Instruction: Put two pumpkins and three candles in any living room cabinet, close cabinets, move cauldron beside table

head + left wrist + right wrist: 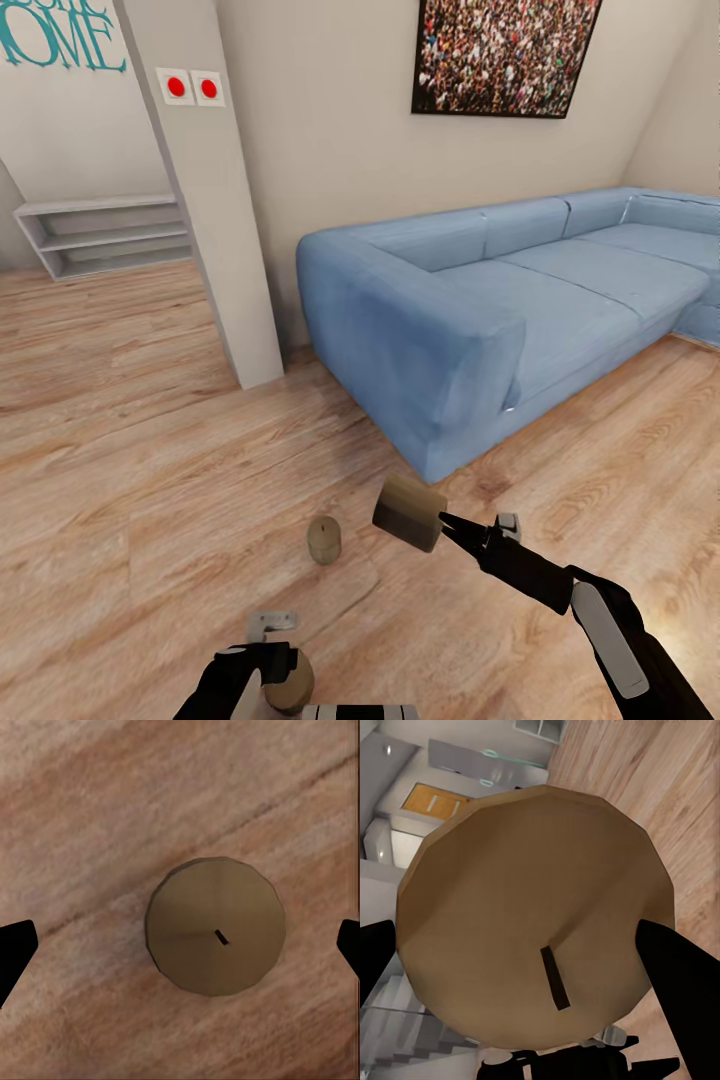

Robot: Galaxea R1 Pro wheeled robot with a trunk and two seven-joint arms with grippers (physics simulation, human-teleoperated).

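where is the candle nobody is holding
In the head view, the free candle stands on the wood floor, just left of the right pincer's candle.

**Three candles: one held, two on the floor**

You've got one tan candle clamped in the right gripper, lifted and tilted. A second stands upright on the wood floor. A third sits upright under the left gripper, its jaws spread wide.

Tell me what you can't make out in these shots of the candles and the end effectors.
- Candle under the left end effector, head view: the arm covers part of it, and the frame's lower edge cuts the arm.
- Left wrist view: both fingertips are cut by the frame edges.
- Right wrist view: the held candle blocks most of the room behind.
- Standing candle: wick too small.
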